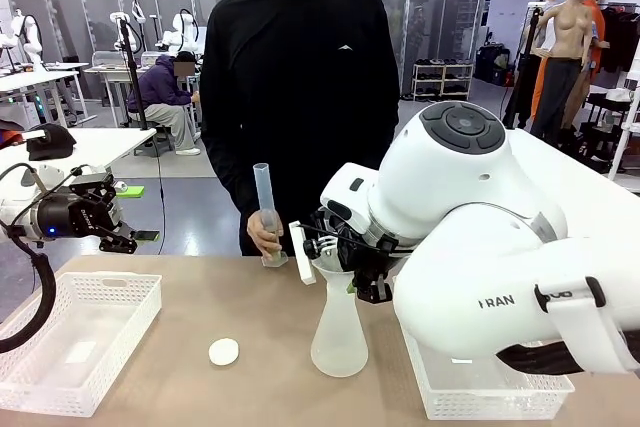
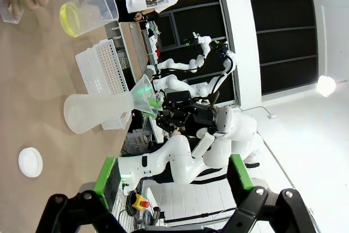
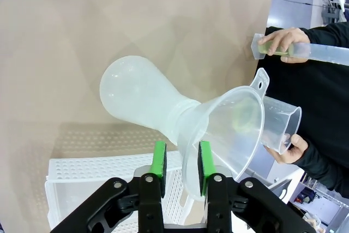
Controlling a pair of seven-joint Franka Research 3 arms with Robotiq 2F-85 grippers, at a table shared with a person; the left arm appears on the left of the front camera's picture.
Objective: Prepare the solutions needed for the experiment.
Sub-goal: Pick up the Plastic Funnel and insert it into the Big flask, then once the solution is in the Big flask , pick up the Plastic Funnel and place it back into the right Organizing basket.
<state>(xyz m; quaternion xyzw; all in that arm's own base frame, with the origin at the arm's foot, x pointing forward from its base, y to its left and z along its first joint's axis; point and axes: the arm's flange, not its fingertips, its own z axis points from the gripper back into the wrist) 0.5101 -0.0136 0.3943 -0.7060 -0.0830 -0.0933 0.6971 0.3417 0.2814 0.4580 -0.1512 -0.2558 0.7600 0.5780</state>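
Observation:
A frosted conical flask (image 1: 338, 335) stands on the table with a clear funnel (image 3: 229, 129) in its neck. My right gripper (image 3: 181, 162) straddles the funnel's rim, its green pads apart with a gap on one side. The person holds a beaker (image 3: 281, 126) about upright beside the funnel, and the solutions (image 2: 71, 19) show as a shallow yellow layer in its bottom. The person's other hand holds a graduated cylinder (image 1: 265, 209) upright on the table. My left gripper (image 1: 135, 240) hovers open above the left basket, holding nothing.
A white perforated basket (image 1: 80, 342) sits at the near left. Another basket (image 1: 480, 392) lies under my right arm. A small white round disc (image 1: 223, 351) lies on the table between the left basket and the flask.

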